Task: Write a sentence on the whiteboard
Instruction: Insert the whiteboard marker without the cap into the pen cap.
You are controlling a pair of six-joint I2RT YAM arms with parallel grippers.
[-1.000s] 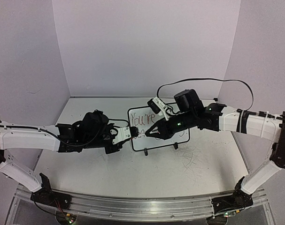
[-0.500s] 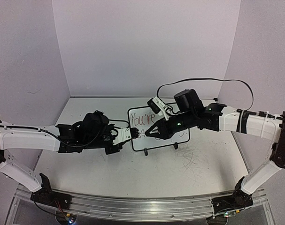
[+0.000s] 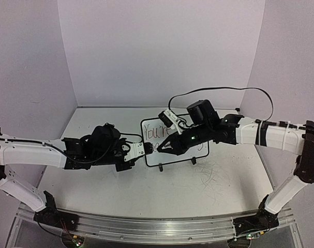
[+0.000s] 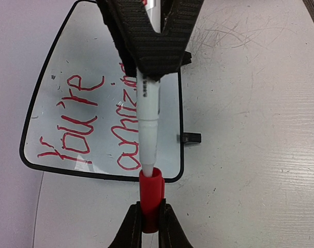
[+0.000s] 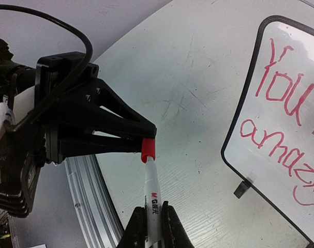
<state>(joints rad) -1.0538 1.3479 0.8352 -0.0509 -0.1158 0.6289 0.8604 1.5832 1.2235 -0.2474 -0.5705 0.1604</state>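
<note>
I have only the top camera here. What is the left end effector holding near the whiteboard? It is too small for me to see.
Observer: The left end effector is shut on a red cap.
Operator: And the right end effector?
Observer: It is shut on a white marker, whose front end meets the opening of the cap.
Operator: I read "You're" on the whiteboard. What stands under it?
Observer: A second red line begins "amaz"; the rest of it is hidden or cut off in the wrist views.
</note>
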